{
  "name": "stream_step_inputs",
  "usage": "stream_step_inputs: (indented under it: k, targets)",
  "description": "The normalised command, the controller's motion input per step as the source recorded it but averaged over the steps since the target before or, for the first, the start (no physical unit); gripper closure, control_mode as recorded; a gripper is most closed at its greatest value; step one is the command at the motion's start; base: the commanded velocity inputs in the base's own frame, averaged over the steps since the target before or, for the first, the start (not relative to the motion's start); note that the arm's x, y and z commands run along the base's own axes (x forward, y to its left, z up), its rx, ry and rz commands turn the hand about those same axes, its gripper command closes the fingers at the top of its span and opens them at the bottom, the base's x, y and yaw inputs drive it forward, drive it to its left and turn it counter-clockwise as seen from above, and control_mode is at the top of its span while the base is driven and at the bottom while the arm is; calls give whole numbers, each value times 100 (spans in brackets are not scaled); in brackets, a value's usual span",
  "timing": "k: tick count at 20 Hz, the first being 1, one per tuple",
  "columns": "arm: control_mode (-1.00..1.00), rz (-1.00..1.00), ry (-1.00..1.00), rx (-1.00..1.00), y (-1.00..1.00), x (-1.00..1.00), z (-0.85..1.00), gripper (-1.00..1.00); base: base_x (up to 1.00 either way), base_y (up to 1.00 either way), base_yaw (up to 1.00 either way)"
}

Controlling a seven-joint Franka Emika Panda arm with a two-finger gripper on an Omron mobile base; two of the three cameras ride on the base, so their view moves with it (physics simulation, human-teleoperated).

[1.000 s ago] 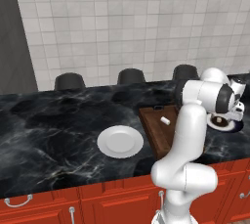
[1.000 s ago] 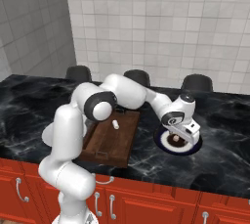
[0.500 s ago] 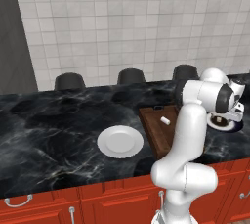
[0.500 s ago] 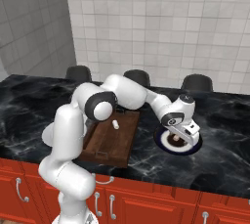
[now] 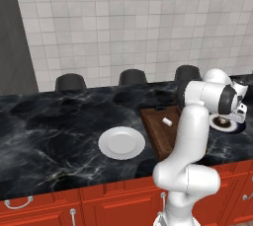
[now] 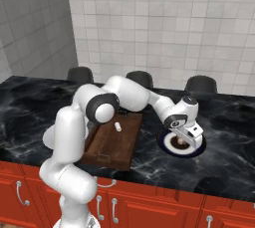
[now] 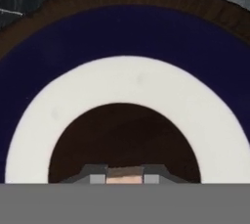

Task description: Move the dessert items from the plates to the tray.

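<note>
- White plate (image 5: pixel 121 142): lies on the counter (image 5: pixel 54 126) near its front edge, left of the tray. Nothing rests on it.
- Tray (image 5: pixel 159 131): sits right of the white plate, running from mid-counter toward the front edge. In the right base view, the white piece (image 6: pixel 118 126) lies inside it, toward the far end. One of two items is judged delivered.
- Navy plate (image 6: pixel 198 148): sits on the counter just right of the tray (image 6: pixel 114 140), apart from it.
- Gripper (image 6: pixel 185 140): low over the dark centre of the navy plate, pointing down. Position matches that of a second ago.
- Change noted: the jaws stood wide a second ago and are now drawn in narrow. The hand view shows a tan lump (image 7: pixel 124 175) pinched between the fingertips (image 7: pixel 97 176), just above the plate's (image 7: pixel 122 86) dark centre.
- Judgement: the second item is gripped but not lifted. What remains is to raise it clear of the plate rim, carry it left over the tray's side, and release.
- Risk: the piece is small; a shallow pinch could let it slip on the lift.
</note>
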Motion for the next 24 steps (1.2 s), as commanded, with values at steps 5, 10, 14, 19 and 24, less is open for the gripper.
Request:
stream_step_inputs:
  k: [5,10,14,19,24]
  targets:
    - [-100,-5,0,0,0,-5,7,100,0,0,0]
    - [-100,-2,0,-1,1,-2,70,100,0,0,0]
    - [-100,0,0,-6,23,-4,68,100,0,0,0]
    - [-100,0,0,-1,48,-31,36,100,0,0,0]
    - [-100,0,-1,0,67,-54,16,100,0,0,0]
